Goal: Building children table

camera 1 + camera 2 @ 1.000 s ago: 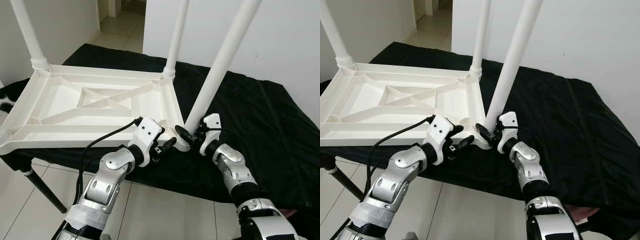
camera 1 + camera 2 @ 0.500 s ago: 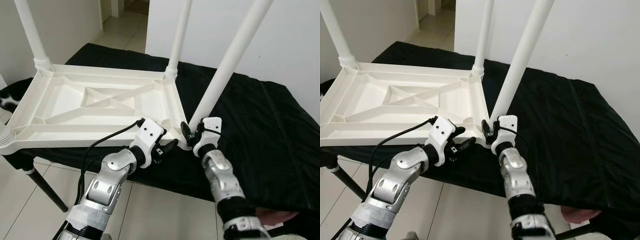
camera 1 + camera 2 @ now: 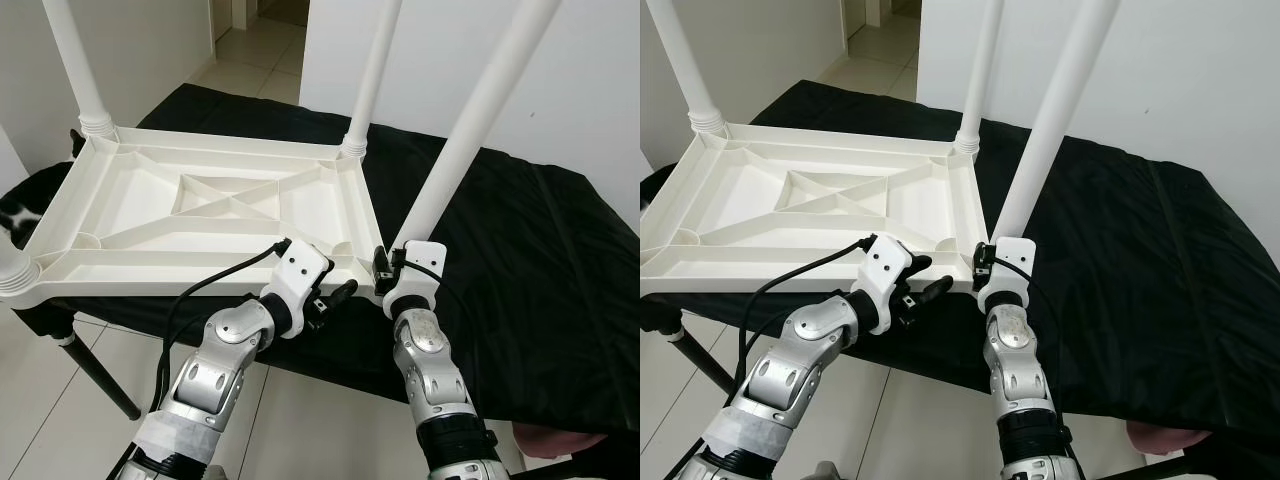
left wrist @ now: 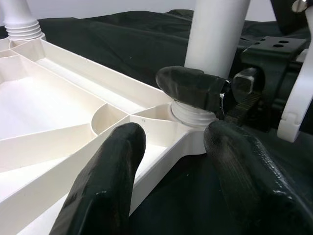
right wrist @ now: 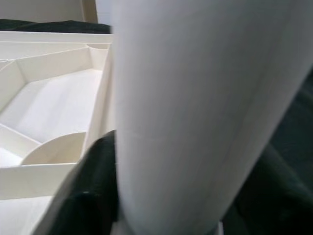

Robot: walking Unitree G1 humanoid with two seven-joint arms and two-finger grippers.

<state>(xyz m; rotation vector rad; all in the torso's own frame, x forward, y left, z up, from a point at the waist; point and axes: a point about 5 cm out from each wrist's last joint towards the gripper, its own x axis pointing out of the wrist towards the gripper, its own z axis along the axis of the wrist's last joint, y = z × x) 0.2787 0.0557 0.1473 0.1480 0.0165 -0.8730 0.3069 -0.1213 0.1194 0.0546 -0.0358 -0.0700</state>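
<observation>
A white plastic children's table (image 3: pixel 130 205) lies upside down on a black cloth (image 3: pixel 530 250), its legs pointing up. My right gripper (image 3: pixel 385 268) is shut on the near-right leg (image 3: pixel 470 130), right at its threaded base by the table corner. In the right wrist view that leg (image 5: pixel 195 98) stands between the black fingers (image 5: pixel 93 186). My left gripper (image 3: pixel 335 298) is open at the same corner. Its two fingers (image 4: pixel 112 166) straddle the corner rim (image 4: pixel 161 142) just short of the leg socket.
Two more legs stand at the far corners (image 3: pixel 75 60) (image 3: pixel 372 70), and a leg base (image 3: pixel 15 270) shows at the near left. The cloth-covered stand has a dark leg (image 3: pixel 95 380) on the tiled floor. White walls rise behind.
My right wrist has turned around the leg's base, and its forearm has swung from the right to straight below the grip. The left gripper has stayed at the corner. The camera shifted slightly.
</observation>
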